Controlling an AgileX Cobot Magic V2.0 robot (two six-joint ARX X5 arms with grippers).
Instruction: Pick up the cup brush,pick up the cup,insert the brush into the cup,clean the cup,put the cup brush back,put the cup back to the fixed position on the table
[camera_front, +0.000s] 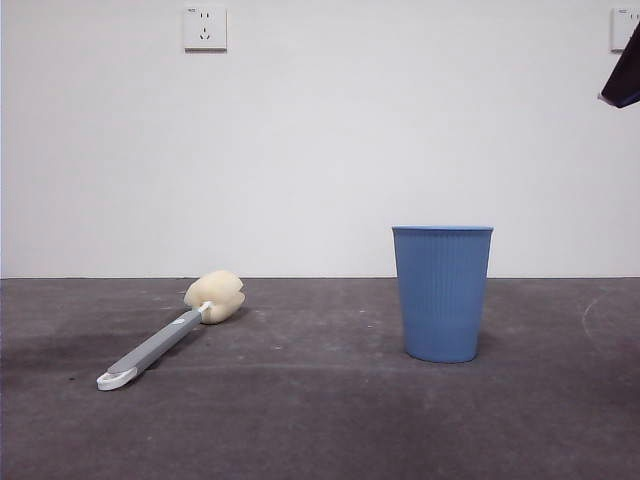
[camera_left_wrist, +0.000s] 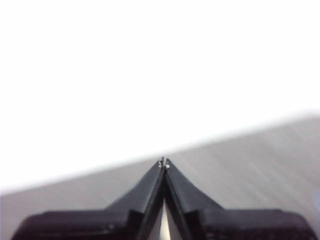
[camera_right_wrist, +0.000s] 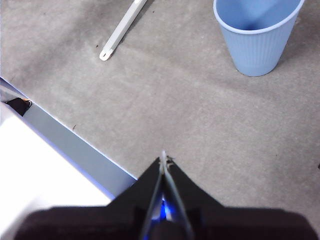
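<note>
The cup brush (camera_front: 168, 338) lies flat on the counter (camera_front: 320, 430), its cream sponge head toward the back edge and its white looped end toward the front edge, well apart from the cup (camera_front: 442, 292), which stands upright and empty nearer the middle. My right end effector (camera_right_wrist: 164, 162) hangs above the counter's front part with its jaws pressed together and nothing in them; my left end effector (camera_left_wrist: 163, 163) is likewise closed and empty, facing the pale wall and the counter's far edge. Neither has reached anything, so I judge the first step, picking up the brush, not yet begun. To do it well I should part the jaws before descending, line them across the slim grey handle rather than along it, and close on the mid-handle, clear of the soft sponge, so the brush stays level when lifted.
</note>
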